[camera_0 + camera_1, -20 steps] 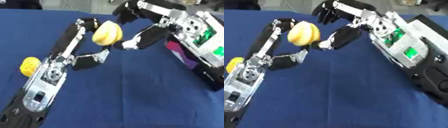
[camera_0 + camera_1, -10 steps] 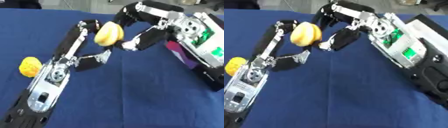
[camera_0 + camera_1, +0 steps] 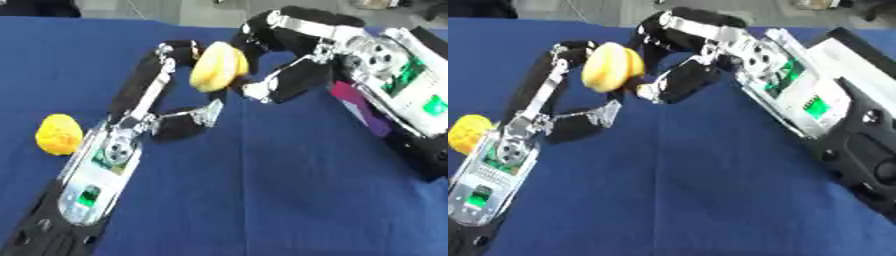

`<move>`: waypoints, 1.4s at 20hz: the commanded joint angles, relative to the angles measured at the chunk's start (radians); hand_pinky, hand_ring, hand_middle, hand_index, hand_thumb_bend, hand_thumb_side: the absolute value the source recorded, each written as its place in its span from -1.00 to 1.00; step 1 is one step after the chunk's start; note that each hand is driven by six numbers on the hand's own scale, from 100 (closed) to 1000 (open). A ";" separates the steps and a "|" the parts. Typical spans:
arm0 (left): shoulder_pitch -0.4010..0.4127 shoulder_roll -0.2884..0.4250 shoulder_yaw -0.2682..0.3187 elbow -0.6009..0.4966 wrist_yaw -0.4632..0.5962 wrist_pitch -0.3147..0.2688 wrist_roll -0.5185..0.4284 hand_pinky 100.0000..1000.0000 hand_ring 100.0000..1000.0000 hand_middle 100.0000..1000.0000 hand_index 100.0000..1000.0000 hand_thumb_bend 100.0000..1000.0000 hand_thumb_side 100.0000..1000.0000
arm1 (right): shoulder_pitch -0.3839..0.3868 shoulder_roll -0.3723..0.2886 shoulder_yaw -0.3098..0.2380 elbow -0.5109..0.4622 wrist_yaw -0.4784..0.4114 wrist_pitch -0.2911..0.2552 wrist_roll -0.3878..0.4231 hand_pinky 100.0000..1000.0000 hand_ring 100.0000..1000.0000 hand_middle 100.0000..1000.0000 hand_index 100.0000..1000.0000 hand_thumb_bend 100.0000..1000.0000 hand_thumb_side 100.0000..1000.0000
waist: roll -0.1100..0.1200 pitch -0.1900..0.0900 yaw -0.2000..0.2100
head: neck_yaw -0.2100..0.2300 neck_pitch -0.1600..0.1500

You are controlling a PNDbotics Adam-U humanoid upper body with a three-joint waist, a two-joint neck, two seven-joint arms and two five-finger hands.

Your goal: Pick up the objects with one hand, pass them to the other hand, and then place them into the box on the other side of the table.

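A pale yellow object (image 3: pixel 217 67), rounded and oblong like a lemon, with a matt surface and a faint seam or fold down one side, is held above the tabletop between the two hands, toward the far middle of the scene; the left hand (image 3: pixel 166 95) reaches up from the lower left, its long fingers lying along the object's left side and its thumb (image 3: pixel 191 120) curled up below, its tip against the object's underside; the right hand (image 3: pixel 280 60) comes in from the upper right, its upper fingers arched over the object's top and right side and its lower finger (image 3: pixel 284 85) meeting the underside, so that it is curled round the object; whether the left fingers grip or merely rest against it cannot be told; a second yellow object (image 3: pixel 58 134), deeper in colour and lumpy, lies on the tabletop at the left, just beside the left forearm and well apart from the first; the tabletop (image 3: pixel 262 200) is covered in a plain dark blue cloth; a purple item (image 3: pixel 359 107) shows partly under the right forearm; beyond the far edge a grey floor (image 3: pixel 175 7) is visible.
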 commanded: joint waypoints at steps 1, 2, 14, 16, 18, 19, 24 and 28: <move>-0.022 -0.014 -0.003 -0.015 0.005 -0.011 0.010 0.26 0.01 -0.06 0.12 -1.00 -0.91 | -0.009 -0.018 -0.011 0.000 0.003 -0.007 0.020 0.53 0.11 -0.63 0.04 -0.60 -1.00 | -0.015 -0.006 -0.001 | -0.001 -0.010; -0.022 -0.014 -0.003 -0.013 0.005 -0.012 0.010 0.26 0.01 -0.06 0.12 -1.00 -0.96 | -0.008 -0.018 -0.013 0.001 0.000 -0.008 0.022 0.53 0.10 -0.65 0.01 -0.58 -1.00 | -0.015 -0.006 -0.001 | -0.001 -0.011; -0.017 -0.012 0.003 0.009 0.007 0.022 0.024 0.34 0.14 0.19 0.44 -0.01 -0.93 | 0.006 -0.038 -0.035 -0.041 -0.076 0.015 0.005 0.50 0.04 -0.73 -0.06 -0.37 -1.00 | -0.010 -0.012 -0.009 | -0.006 -0.009; -0.017 -0.011 0.005 0.010 -0.001 0.027 0.030 0.35 0.17 0.22 0.47 0.22 -0.80 | 0.008 -0.043 -0.040 -0.050 -0.091 0.021 -0.007 0.50 0.03 -0.73 -0.06 -0.34 -1.00 | -0.008 -0.014 -0.010 | -0.006 -0.008; -0.015 -0.010 0.006 0.011 -0.009 0.031 0.037 0.35 0.18 0.24 0.49 0.41 -0.69 | 0.012 -0.048 -0.043 -0.060 -0.101 0.024 -0.016 0.49 0.03 -0.74 -0.07 -0.32 -1.00 | -0.006 -0.015 -0.012 | -0.007 -0.008; -0.015 -0.010 0.007 0.012 -0.013 0.032 0.041 0.35 0.19 0.24 0.50 0.46 -0.66 | 0.014 -0.050 -0.044 -0.064 -0.105 0.026 -0.019 0.49 0.03 -0.74 -0.07 -0.31 -1.00 | -0.006 -0.015 -0.013 | -0.007 -0.009; -0.013 -0.011 0.007 0.015 -0.027 0.036 0.052 0.36 0.20 0.27 0.52 0.69 -0.56 | 0.020 -0.056 -0.048 -0.077 -0.117 0.032 -0.025 0.49 0.02 -0.74 -0.07 -0.27 -1.00 | -0.002 -0.014 -0.017 | -0.007 -0.007; -0.009 -0.009 0.008 0.018 -0.036 0.036 0.054 0.36 0.21 0.28 0.54 0.84 -0.52 | 0.026 -0.063 -0.053 -0.078 -0.123 0.030 -0.032 0.49 0.02 -0.74 -0.08 -0.24 -1.00 | 0.000 -0.014 -0.020 | -0.009 -0.007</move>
